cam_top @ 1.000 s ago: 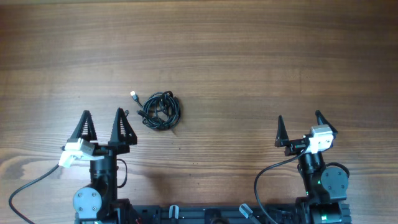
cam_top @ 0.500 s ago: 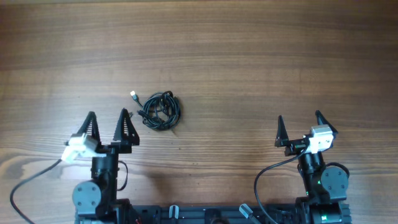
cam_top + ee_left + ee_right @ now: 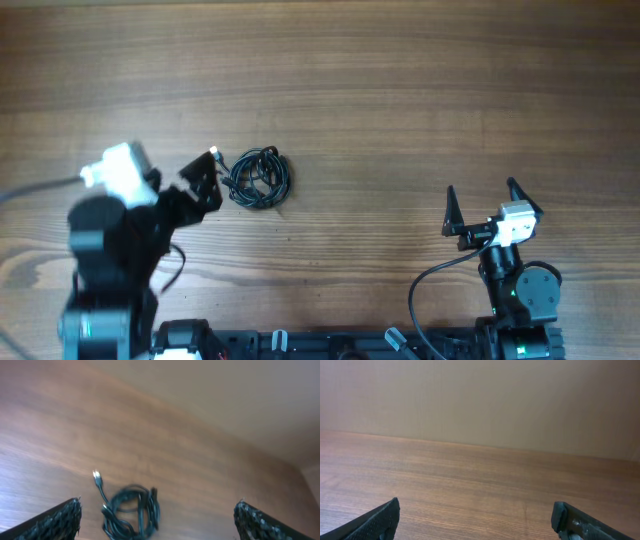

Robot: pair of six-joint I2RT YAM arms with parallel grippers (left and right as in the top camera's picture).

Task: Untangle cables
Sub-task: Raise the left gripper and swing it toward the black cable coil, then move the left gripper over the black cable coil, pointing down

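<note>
The cables (image 3: 257,178) lie in one tangled black coil on the wooden table, left of centre, with a whitish plug tip (image 3: 214,152) sticking out at the upper left. My left gripper (image 3: 203,178) hangs just left of the coil, raised and angled toward it, jaws wide open and empty. The left wrist view is blurred; the cables (image 3: 131,515) sit low between the two fingers (image 3: 60,521), nearer the left one, touching neither. My right gripper (image 3: 483,203) stands open and empty at the right front, far from the coil. My right gripper (image 3: 475,509) has only bare wood in front of it.
Thin black wires loop from the grippers back toward the arm bases (image 3: 430,285). A plain wall rises behind the wooden table (image 3: 485,465) in the right wrist view.
My left arm has lifted from its rest near the front edge and swung forward and right, bringing its open gripper next to the coil. The right arm and the cables have not moved.
</note>
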